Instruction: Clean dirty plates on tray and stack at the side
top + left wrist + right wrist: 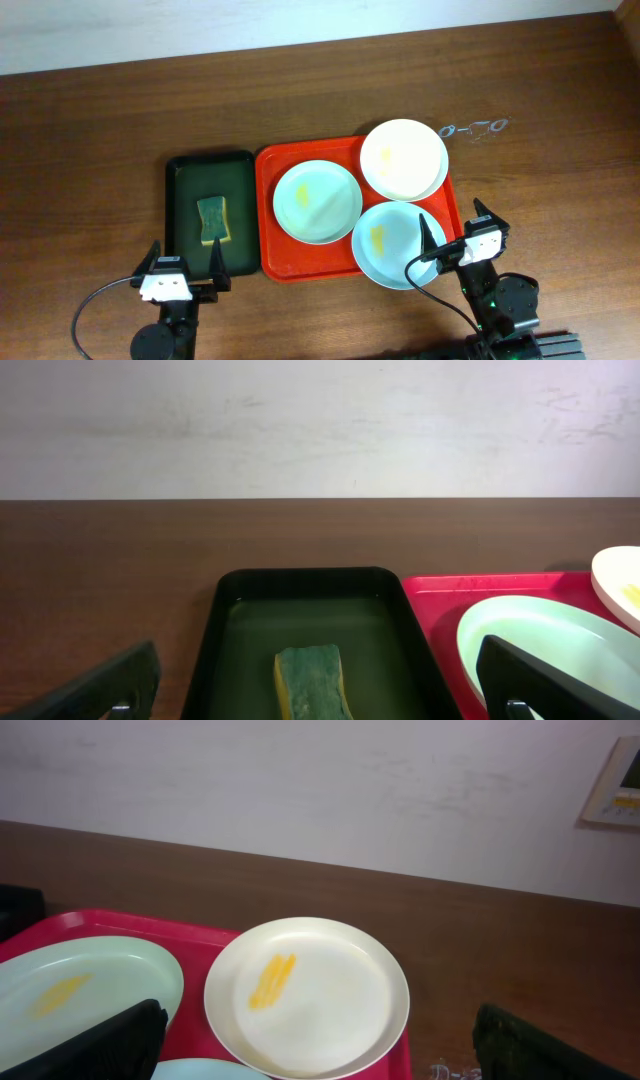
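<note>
Plates (318,200), three of them, are seen from overhead on the red tray (300,262). The left mint plate (318,200) is streaked with yellow. The cream plate (403,158) is set over the tray's far right corner. The right mint plate (395,245), also smeared, is pushed out past the near rim, and its edge meets the cream one. Just beside the red tray a dark green tray (180,190) is laid, with a green sponge (212,220) in it. A brown wood-grain tabletop (90,130) carries everything, and a small clear object (475,128), too small to identify, is spotted beyond the cream plate. The left hand (186,250) is stationed at the green tray's near end, released, fingers spread wide, nothing held. The right hand (451,215) is likewise released and spread wide, one finger over the right mint plate's rim.

Over to the left wrist: the left hand (320,690) is shown gaping, its fingers (90,690) at either lower corner. The sponge (315,680) is framed between them in the green tray (300,575). The red tray (440,595) and a mint plate (540,630) are caught at right, and a pale scuffed wall (320,420) behind.

Now the right wrist: the right hand (320,1050) is spread empty before the cream plate (310,995), its yellow smear (272,980) plain. A framed card (615,785) is hung on the wall; its writing cannot be read.
</note>
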You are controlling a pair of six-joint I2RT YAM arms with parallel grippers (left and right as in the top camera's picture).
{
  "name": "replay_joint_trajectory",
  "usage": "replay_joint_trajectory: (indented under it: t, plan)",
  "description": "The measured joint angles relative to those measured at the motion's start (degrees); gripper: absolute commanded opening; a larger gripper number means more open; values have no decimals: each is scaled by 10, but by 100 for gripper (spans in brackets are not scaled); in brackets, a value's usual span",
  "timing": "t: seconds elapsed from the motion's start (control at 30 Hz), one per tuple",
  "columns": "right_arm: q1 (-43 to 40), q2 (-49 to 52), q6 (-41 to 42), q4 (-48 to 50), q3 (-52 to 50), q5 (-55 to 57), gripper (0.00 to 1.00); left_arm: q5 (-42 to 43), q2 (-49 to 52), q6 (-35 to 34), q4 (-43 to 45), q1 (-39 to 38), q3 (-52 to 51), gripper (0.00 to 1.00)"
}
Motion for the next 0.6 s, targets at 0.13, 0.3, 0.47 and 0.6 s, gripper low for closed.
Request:
replay_joint_trajectory:
  t: [0.13,0.3,0.47,0.6]
  plan:
    - [0,0,14,0,0,2,98,0,0,0,2,0,0,99]
    - [0,0,58,-23,22,2,98,18,0,-3,-17,0,13,99]
    - [-1,32,63,-124,201,2,98,24,28,-28,-65,0,122,99]
    - [-1,120,65,-197,319,-4,98,35,93,-36,-82,0,230,99]
